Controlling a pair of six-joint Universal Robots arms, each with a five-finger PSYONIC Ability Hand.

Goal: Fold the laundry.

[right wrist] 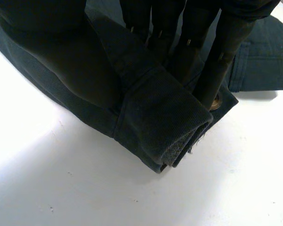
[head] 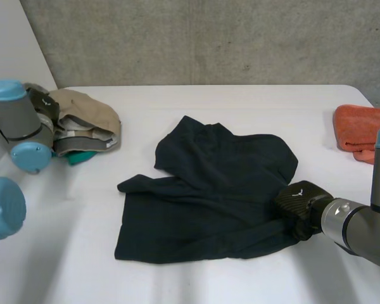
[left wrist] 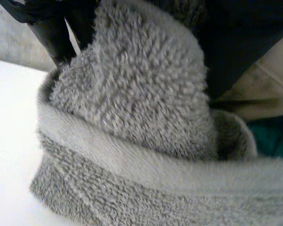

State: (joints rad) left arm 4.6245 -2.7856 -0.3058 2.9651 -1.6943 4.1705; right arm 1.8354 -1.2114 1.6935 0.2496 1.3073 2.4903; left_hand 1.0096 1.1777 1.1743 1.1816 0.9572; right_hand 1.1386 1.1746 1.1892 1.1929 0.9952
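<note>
- A white table (head: 196, 278) stands against a rough grey concrete wall (head: 209, 38); a plain white panel (head: 12, 38) closes off the far left corner; the tabletop is smooth and bright.
- One dark garment (head: 209, 190) lies rumpled in the middle of the table, partly doubled over on itself, one sleeve running along its near edge towards the right arm.
- One orange towel (head: 358, 126) sits folded at the table's right edge, well apart from the garment.
- One heap of laundry lies at the far left; I count a beige cloth (head: 88, 111) on top, a grey towel (left wrist: 132, 117) of looped pile under it and a teal cloth (head: 79, 157) peeping out at the bottom; the left wrist view also shows the hand's own dark thumb (left wrist: 245, 37) lying against the grey towel.
- The right hand (head: 302, 206) is at the garment's near right corner; its fingers (right wrist: 221, 61) lie straight along the sleeve's cuff (right wrist: 165, 122) and pinch it against the thumb (right wrist: 42, 16); one brass button (right wrist: 217, 102) shows just beside a fingertip.
- The left hand (head: 43, 104) is up against the heap, touching the grey towel; whether it holds anything I cannot tell.
- The back of each hand carries a small pale emblem, one apiece; it is a shape, not letters I can read.
</note>
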